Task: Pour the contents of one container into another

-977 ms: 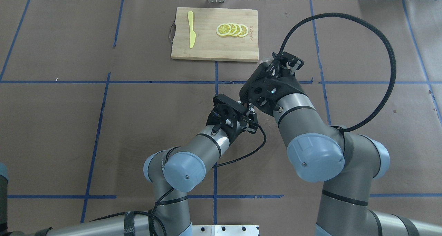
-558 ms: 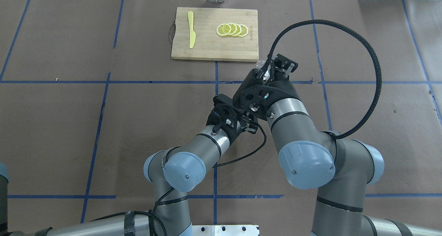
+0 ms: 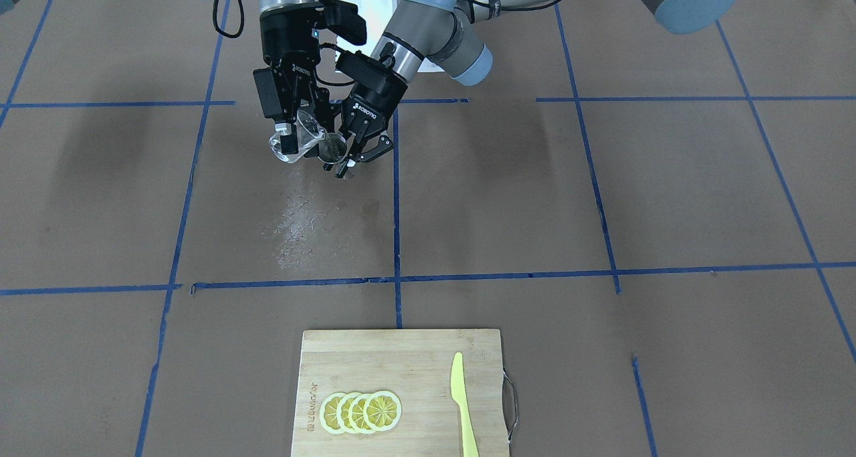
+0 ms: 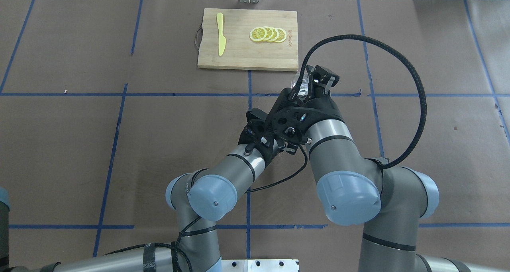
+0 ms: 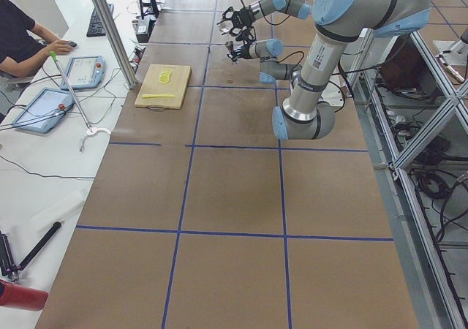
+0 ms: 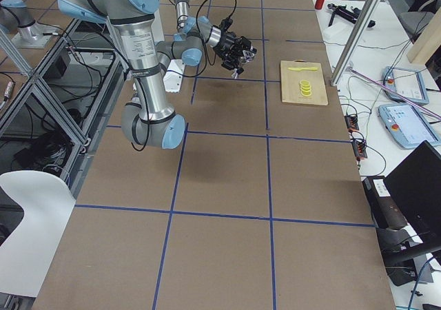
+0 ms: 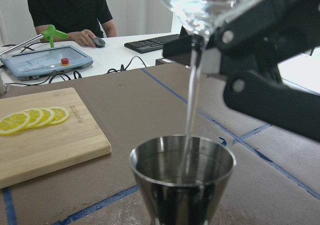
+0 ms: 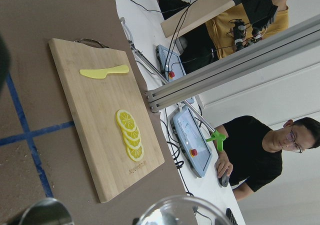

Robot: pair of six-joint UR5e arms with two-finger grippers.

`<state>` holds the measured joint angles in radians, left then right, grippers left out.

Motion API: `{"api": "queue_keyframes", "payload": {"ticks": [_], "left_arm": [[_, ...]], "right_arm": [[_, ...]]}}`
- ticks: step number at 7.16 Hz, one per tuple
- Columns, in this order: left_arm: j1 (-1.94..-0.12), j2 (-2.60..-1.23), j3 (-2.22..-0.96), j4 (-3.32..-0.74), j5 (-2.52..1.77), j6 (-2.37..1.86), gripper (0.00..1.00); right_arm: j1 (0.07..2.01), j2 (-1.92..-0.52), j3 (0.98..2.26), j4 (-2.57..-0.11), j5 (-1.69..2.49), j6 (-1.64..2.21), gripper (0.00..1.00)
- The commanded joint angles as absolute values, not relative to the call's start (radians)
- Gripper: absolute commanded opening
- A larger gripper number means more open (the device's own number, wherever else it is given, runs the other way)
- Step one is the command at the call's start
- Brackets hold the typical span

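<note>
The clear glass cup (image 3: 299, 142) is tilted in the air, and my right gripper (image 3: 292, 134) is shut on it. Beside and just below it, my left gripper (image 3: 351, 154) is shut on the steel jigger (image 3: 331, 149), holding it upright. In the left wrist view a thin stream of clear liquid (image 7: 191, 100) falls from the glass cup (image 7: 210, 5) into the open top of the jigger (image 7: 182, 182). From overhead, the glass cup (image 4: 298, 82) shows at the right gripper (image 4: 312, 83). The left gripper is partly hidden there under the right wrist.
A wooden cutting board (image 4: 239, 57) lies at the far side of the table with lemon slices (image 4: 267, 34) and a yellow knife (image 4: 220, 34) on it. A wet patch (image 3: 301, 216) marks the table in front of the grippers. Operators sit beyond the far edge.
My right gripper has turned a little beside the left gripper, tipping the glass cup further over the jigger. The left arm has stayed in place.
</note>
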<state>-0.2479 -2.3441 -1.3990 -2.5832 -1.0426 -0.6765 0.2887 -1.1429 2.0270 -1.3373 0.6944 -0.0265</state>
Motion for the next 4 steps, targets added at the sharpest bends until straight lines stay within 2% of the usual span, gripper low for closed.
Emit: {"api": "queue_keyframes", "payload": {"ticks": [1,4], "left_arm": [[-0.249,-2.345,-1.399,-2.583,-1.042,-0.676,0.00],[-0.249,-2.344,-1.399,-2.583,-1.043,-0.675,0.00]], "right_arm": [[0.285,-1.143,2.026,-1.338,0.681,-0.054,0.00],[0.287,-1.141,2.026,-1.339,0.664,-0.106,0.00]]}}
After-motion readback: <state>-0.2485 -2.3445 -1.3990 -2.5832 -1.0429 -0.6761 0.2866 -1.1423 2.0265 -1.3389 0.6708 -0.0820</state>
